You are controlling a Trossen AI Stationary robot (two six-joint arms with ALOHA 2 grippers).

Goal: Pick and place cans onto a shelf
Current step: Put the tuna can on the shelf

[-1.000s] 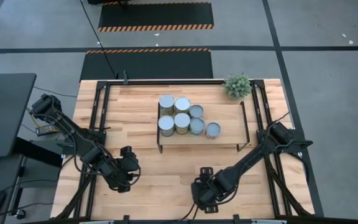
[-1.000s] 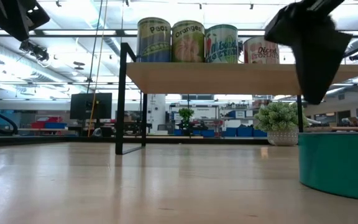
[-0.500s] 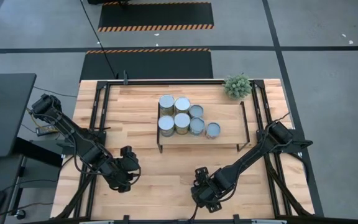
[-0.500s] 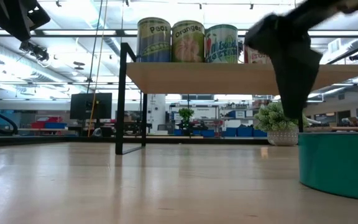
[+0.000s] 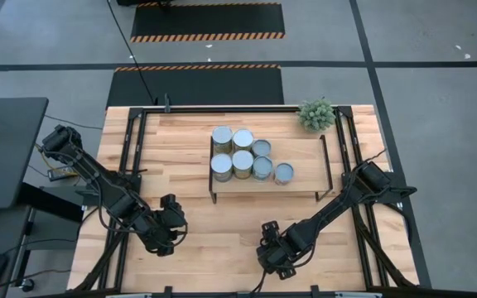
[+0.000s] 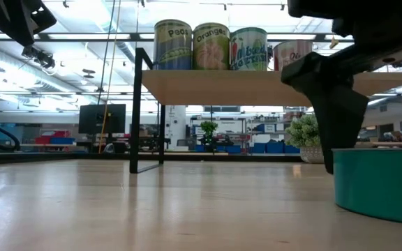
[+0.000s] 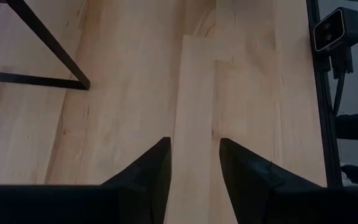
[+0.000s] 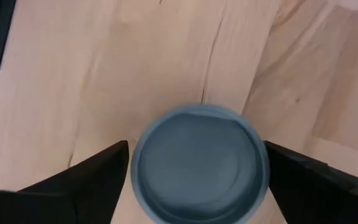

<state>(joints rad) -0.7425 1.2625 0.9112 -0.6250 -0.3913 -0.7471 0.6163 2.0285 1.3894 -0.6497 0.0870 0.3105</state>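
Several cans stand upright on the light-wood shelf at mid-table; the low view shows their labels. One more can with a teal side and a blue-grey top stands on the table near its front edge. My right gripper is open above this can, pointing down, with one finger on either side of it and a finger low beside its wall. In the high view that gripper hides the can. My left gripper waits open over bare table at the front left.
A small potted plant stands at the table's far right, beyond the shelf. Black frame rails run along the table's left and right sides. A small camera sits at the table's edge. Bare wood lies between the two grippers.
My right gripper has come down over the teal can and rolled about its own pointing line, so that its fingers now stand on either side of the can. The can has kept its place.
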